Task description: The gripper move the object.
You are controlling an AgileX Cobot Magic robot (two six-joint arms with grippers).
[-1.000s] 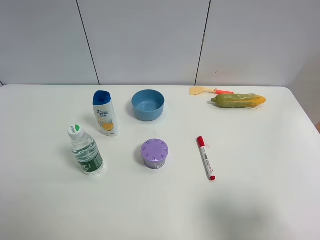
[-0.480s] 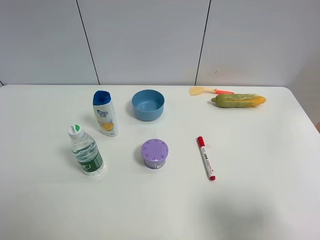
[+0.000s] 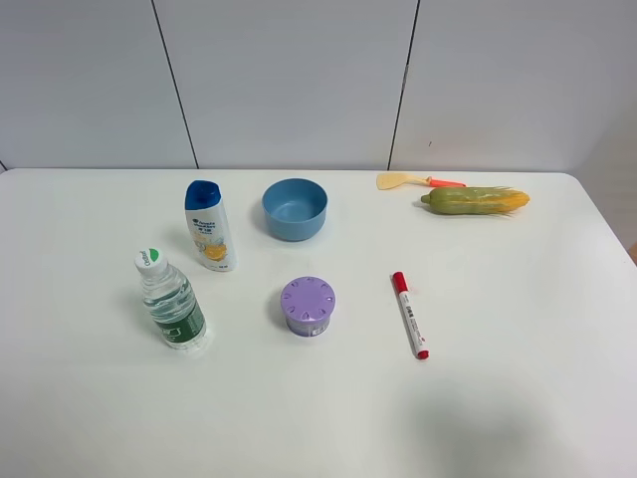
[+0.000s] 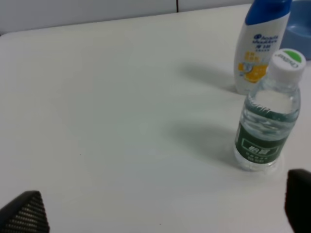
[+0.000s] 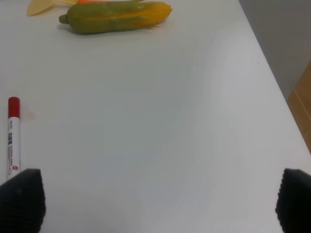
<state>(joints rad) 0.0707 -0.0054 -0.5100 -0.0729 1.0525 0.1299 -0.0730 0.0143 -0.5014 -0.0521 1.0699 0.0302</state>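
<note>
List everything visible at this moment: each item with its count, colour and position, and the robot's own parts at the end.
water bottle: 1, clear with white cap and green label, upright, front left of table
shampoo bottle: 1, white with blue cap, upright, behind the water bottle
bowl: 1, blue, back centre, right of the shampoo bottle
round container: 1, purple, centre front
marker: 1, white with red cap, lying right of the container
corn cob: 1, green and yellow, lying back right
spatula: 1, cream head with orange handle, behind the corn
table: 1, white
left gripper: black fingers apart, nothing between them
right gripper: black fingers apart, nothing between them
</note>
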